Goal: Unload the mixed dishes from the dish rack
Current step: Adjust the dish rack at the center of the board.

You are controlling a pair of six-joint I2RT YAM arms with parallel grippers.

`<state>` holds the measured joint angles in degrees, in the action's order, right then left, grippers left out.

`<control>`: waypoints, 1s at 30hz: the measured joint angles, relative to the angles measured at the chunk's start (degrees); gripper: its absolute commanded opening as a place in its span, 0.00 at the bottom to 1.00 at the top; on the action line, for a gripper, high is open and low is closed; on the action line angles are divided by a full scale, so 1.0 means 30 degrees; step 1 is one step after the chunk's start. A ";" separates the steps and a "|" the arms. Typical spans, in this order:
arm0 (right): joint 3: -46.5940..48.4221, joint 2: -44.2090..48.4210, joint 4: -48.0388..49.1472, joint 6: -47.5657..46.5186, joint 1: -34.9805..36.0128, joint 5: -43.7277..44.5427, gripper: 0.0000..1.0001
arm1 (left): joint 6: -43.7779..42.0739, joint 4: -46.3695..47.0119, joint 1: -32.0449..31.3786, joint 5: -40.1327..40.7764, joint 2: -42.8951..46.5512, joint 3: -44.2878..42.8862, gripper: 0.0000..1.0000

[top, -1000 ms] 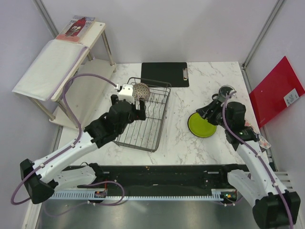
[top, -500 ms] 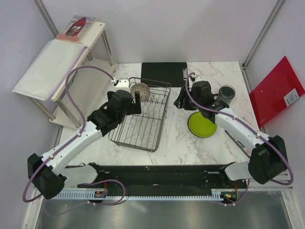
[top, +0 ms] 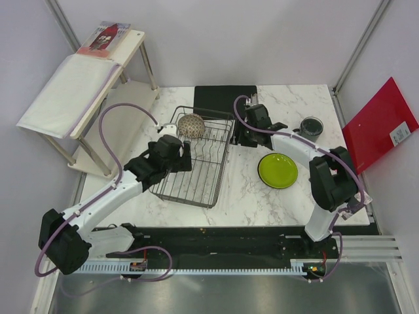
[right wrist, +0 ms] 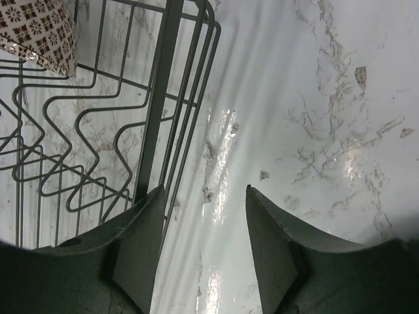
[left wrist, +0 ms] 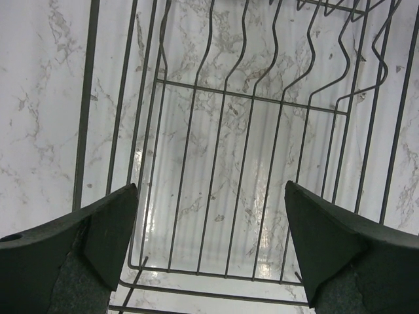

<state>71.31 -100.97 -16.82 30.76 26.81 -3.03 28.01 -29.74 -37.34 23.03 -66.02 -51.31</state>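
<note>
The dish rack (top: 200, 171) stands left of centre on the marble table. A dark red patterned plate (top: 191, 125) leans on edge at its far end and shows in the right wrist view's top left corner (right wrist: 38, 31). A lime-green plate (top: 277, 171) lies flat on the table to the right. A dark mug (top: 310, 126) stands beyond it. My left gripper (top: 186, 157) hangs open over the rack's left side, with only bare rack wires (left wrist: 216, 137) under it (left wrist: 211, 185). My right gripper (top: 241, 139) is open and empty just outside the rack's right rim (right wrist: 163, 98), above the table (right wrist: 204, 190).
A black clipboard (top: 224, 100) lies behind the rack at the table's far edge. A red folder (top: 380, 124) leans off the table at the right. A shelf with a white pad (top: 69, 91) stands beyond the left edge.
My right arm has swung left from the mug and lime-green plate to the rack's right rim. My left gripper has drawn back from the patterned plate toward the rack's middle.
</note>
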 measured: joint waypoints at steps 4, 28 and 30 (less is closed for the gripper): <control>0.1005 -0.1166 -0.0131 0.0073 -0.0029 0.0022 0.59 | 0.0255 0.0036 0.0000 -0.0561 0.0175 0.0277 0.99; 0.0131 0.6353 -0.0124 0.1537 0.0219 0.2280 0.60 | -0.7351 0.3898 0.0000 0.0437 -0.3621 -0.6273 1.00; -0.1027 0.7941 0.0284 0.1676 0.0408 0.1792 0.59 | -1.0120 0.5370 0.0000 0.0342 -0.5370 -0.6768 1.00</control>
<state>68.23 -77.14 -15.97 35.79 28.03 2.35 -2.35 -13.63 -37.34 24.05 -82.13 -71.61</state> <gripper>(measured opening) 0.600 0.993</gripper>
